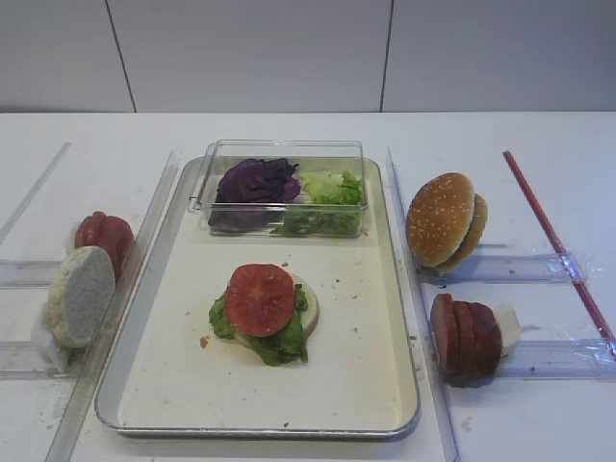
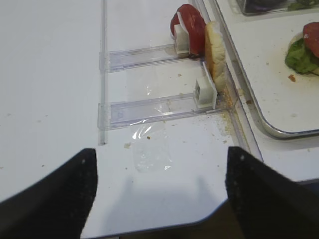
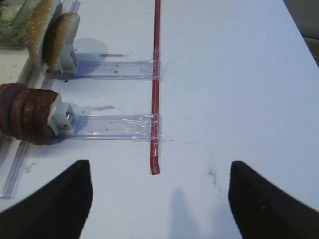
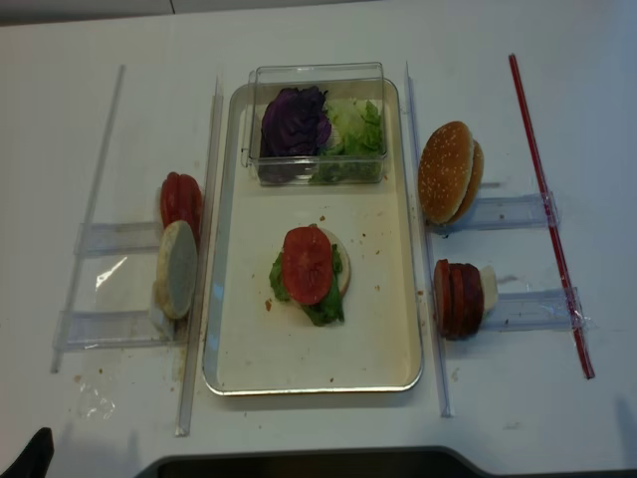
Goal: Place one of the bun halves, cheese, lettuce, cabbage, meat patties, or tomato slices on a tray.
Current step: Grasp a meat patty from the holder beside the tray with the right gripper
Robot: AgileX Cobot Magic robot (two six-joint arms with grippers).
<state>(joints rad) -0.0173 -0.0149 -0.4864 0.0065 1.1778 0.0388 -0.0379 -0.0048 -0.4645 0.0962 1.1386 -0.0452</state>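
Observation:
On the tray point(image 1: 260, 431) lies a pale bun half topped with lettuce point(image 1: 284, 345) and a tomato slice point(image 1: 260, 298). Cabbage point(image 1: 255, 180) and more lettuce point(image 1: 332, 188) fill a clear box at the tray's far end. Sesame bun halves point(image 1: 441, 219) and meat patties point(image 1: 465, 339) stand on edge to the right of the tray. Tomato slices point(image 1: 104, 236) and a pale bun half point(image 1: 80, 294) stand to its left. Cheese is out of view. My right gripper point(image 3: 159, 199) is open over bare table right of the patties point(image 3: 25, 112). My left gripper point(image 2: 159, 199) is open at the table's front edge, short of the bun point(image 2: 215, 47).
Clear plastic rails point(image 1: 510, 268) taped to the table hold the standing food on both sides. A red strip point(image 3: 156, 84) runs along the table right of the right rails. Crumbs dot the tray and the table near the left rails point(image 2: 149, 107).

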